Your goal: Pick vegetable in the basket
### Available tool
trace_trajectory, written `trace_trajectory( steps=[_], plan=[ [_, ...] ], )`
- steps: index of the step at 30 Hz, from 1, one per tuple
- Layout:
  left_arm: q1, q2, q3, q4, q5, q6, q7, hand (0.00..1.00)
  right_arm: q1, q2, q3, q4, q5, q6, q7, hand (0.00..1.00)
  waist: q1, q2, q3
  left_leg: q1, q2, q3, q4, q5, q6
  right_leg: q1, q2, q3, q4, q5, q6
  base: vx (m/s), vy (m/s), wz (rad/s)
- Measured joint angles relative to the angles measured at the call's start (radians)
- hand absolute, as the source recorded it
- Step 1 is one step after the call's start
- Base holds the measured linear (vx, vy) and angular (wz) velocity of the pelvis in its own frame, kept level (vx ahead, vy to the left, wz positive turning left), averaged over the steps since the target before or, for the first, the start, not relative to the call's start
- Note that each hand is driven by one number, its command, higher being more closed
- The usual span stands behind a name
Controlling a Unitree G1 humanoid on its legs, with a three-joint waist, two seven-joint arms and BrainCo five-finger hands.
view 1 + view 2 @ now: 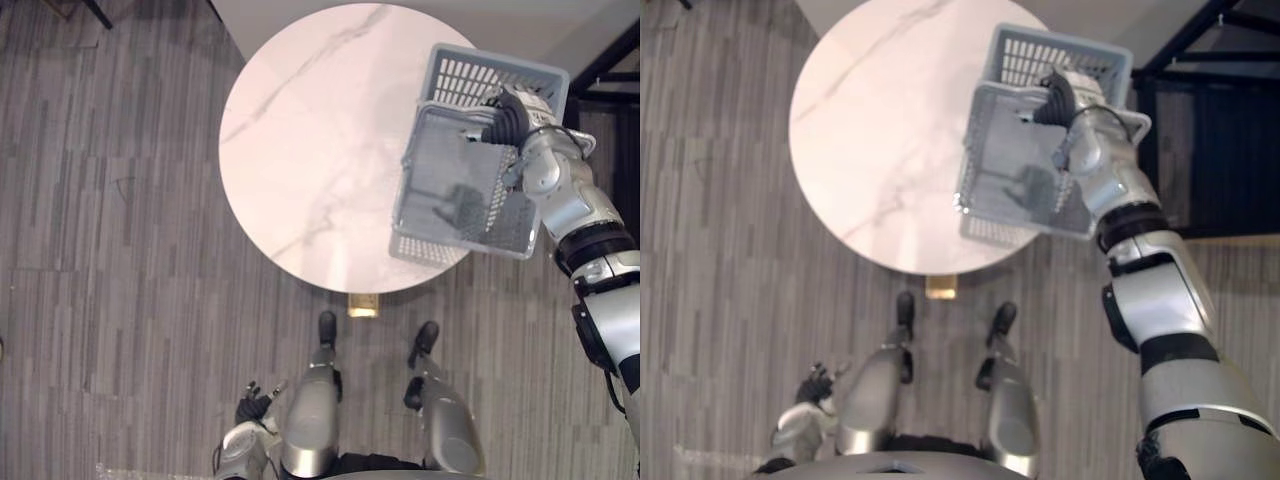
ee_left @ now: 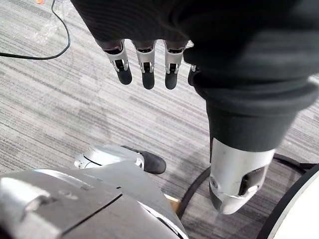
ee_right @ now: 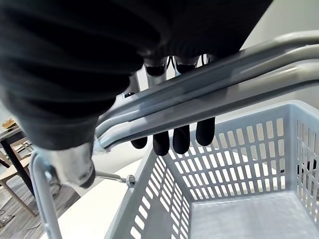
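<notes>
While right robot hand point(image 1: 508, 122) grips basket point(image 1: 465, 80), its inside seems shadowed.

1. The round table point(image 1: 300, 150) shows bare marble across its left and middle: open room.
2. The grey basket point(image 1: 470, 190), held up by the right hand point(image 1: 505, 120), blocks the table's right edge.
3. A dark frame point(image 1: 1210, 150) stands far right, beside the basket.
4. The left hand point(image 2: 144, 64) hangs over open floor point(image 1: 120, 250), near left.

Both head eyes look down, sharing table point(image 1: 300, 150) and basket point(image 1: 450, 170).
</notes>
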Motion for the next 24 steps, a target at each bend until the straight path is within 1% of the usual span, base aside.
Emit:
trace_trajectory(
  steps=[4,7,14,17,19,21,24],
  plan=[
    [0.0,0.006,-0.017,0.0,0.0,0.0,0.0,0.0,0.0,0.014,0.002,0.016,-0.046,-0.001,0.0,1.0,0.003,0.0,0.0,0.0,0.0,-0.002,-0.002,0.003,0.0,0.0,0.0,-0.001,0.002,0.0,0.0,0.0,0.0,0.0],
    [0.0,0.01,-0.031,0.0,0.0,-0.001,0.0,0.0,-0.001,0.021,0.003,0.033,-0.101,-0.001,0.001,1.0,0.003,0.0,0.0,0.001,0.0,-0.006,-0.007,0.007,0.0,0.0,-0.001,-0.004,0.004,-0.001,0.0,0.01,0.0,0.02],
    [0.0,0.013,-0.037,0.0,0.012,0.0,0.0,0.0,0.005,0.012,0.01,0.048,-0.154,-0.01,0.004,1.0,0.003,0.0,0.0,0.003,0.0,-0.02,-0.023,0.024,-0.001,0.0,-0.001,-0.011,0.012,-0.001,0.0,0.0,0.002,0.06],
    [0.0,0.013,-0.037,0.0,0.019,0.001,0.0,0.0,0.008,-0.002,0.057,0.039,-0.154,-0.015,0.016,1.0,0.002,0.0,0.0,0.011,0.0,-0.017,-0.026,0.027,-0.001,0.001,0.0,-0.005,0.015,-0.001,0.0,0.0,0.002,-0.03],
    [0.0,0.013,-0.037,0.001,0.02,0.003,0.0,0.0,0.025,-0.01,0.091,0.011,-0.155,-0.015,0.029,1.0,0.002,0.0,0.0,0.028,0.001,-0.012,-0.038,0.032,-0.001,0.01,0.001,-0.001,0.015,-0.001,0.0,0.02,0.003,-0.09],
    [0.0,0.015,-0.037,0.0,0.044,0.004,0.0,0.0,0.056,-0.02,0.137,-0.041,-0.156,-0.017,0.047,1.0,0.002,-0.002,-0.002,0.043,0.001,0.0,-0.04,0.031,-0.001,0.017,0.001,0.009,0.015,-0.001,0.0,0.02,0.01,-0.12],
    [0.0,0.017,-0.036,0.0,0.06,0.013,-0.001,0.0,0.087,-0.039,0.219,-0.121,-0.152,-0.044,0.078,1.0,-0.004,-0.001,-0.005,0.06,0.003,0.01,-0.044,0.031,-0.001,0.027,0.003,0.019,0.013,-0.001,0.001,0.02,0.01,-0.11]
  ],
)
